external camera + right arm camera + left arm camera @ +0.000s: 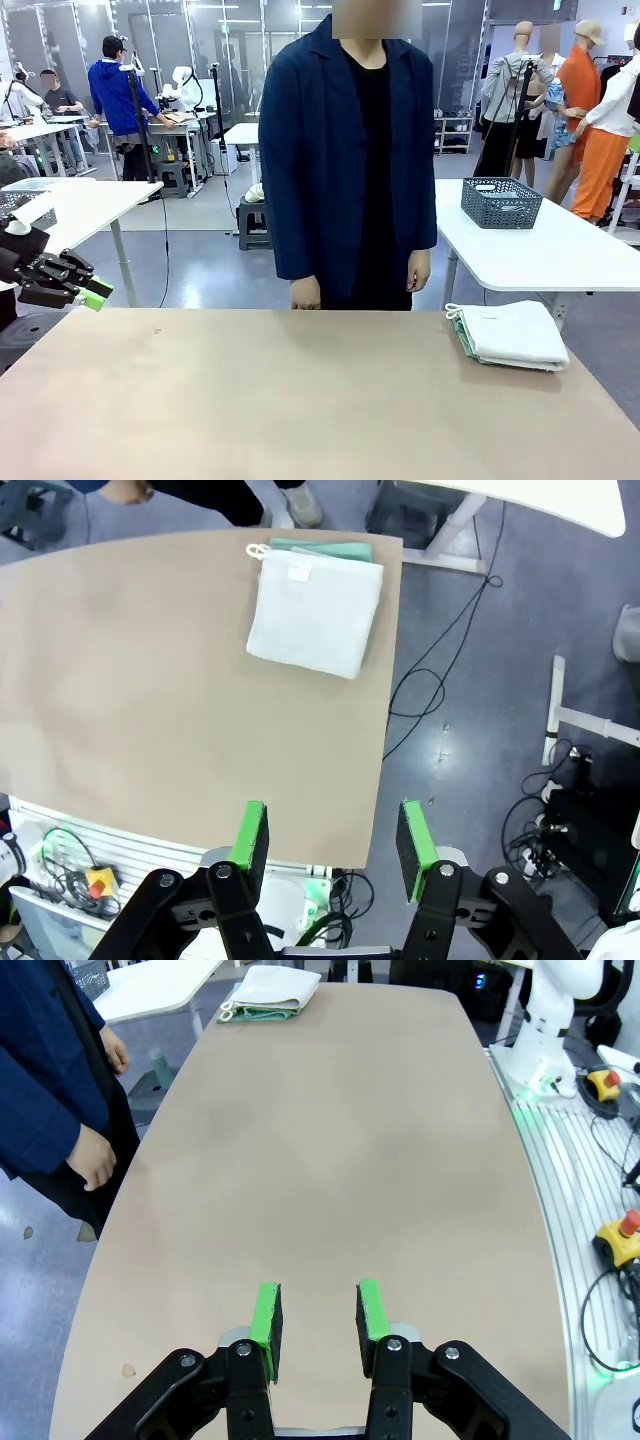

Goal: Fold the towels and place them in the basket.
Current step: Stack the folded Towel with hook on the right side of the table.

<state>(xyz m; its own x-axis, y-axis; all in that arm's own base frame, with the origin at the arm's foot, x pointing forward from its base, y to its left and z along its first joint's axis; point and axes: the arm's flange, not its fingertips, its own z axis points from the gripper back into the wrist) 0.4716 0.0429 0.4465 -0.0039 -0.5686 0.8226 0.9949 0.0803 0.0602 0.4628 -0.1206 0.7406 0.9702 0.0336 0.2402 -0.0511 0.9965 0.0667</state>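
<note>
Both hands, left [318, 1322] and right [332, 840], part-open, holding nothing; folded cream-white terry towel [315, 615] atop mint green towel [330, 550], far ahead on tan surface [150, 680].

No readable text, brand, number or sign anywhere. Small white tag on cream-white towel [298, 571]: blank or too small to read. Nothing printed on table [300, 400] or on dark grey basket [501, 203] on far white table.
</note>
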